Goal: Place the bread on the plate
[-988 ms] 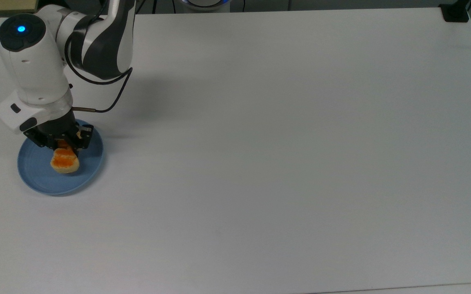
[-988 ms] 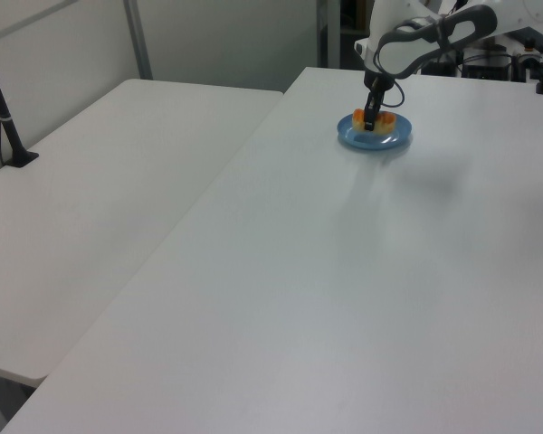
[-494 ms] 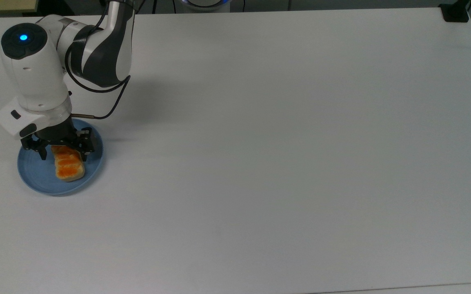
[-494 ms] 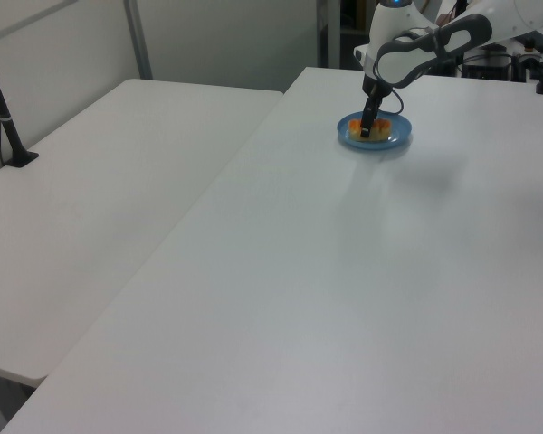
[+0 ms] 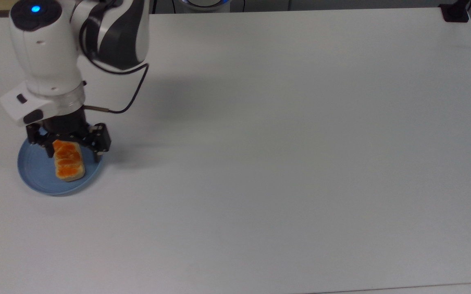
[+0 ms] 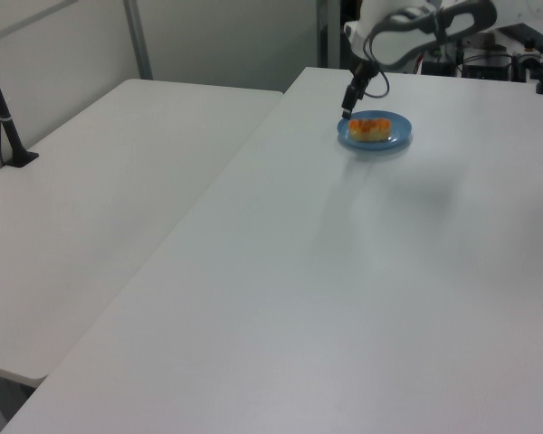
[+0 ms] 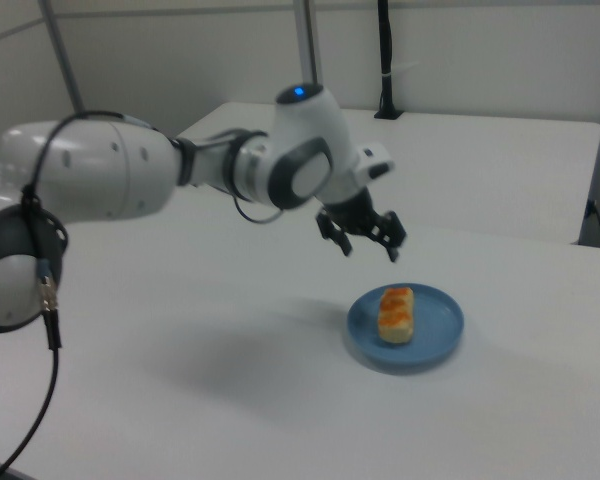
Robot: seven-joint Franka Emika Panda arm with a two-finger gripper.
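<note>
The bread [image 5: 69, 162], a pale loaf with glossy orange segments on top, lies flat on the light-blue plate [image 5: 35, 173] near the top view's left edge. The right view has the bread [image 7: 397, 313] resting on the plate [image 7: 435, 330], and the left view has the bread [image 6: 369, 129] on the plate [image 6: 391, 142] at the far side of the table. My gripper [image 5: 72, 149] hangs open above the loaf, clear of it, with nothing between its fingers. In the right view the gripper [image 7: 365, 243] is well above the plate's far side.
The white table [image 5: 284, 147] stretches wide to the top view's right of the plate. A second white table [image 6: 100, 181] adjoins it in the left view. A black post base [image 5: 456, 12] sits at the top view's upper right corner.
The gripper opened and let go of the bread, which settled flat on the plate. The arm then rose away from the plate.
</note>
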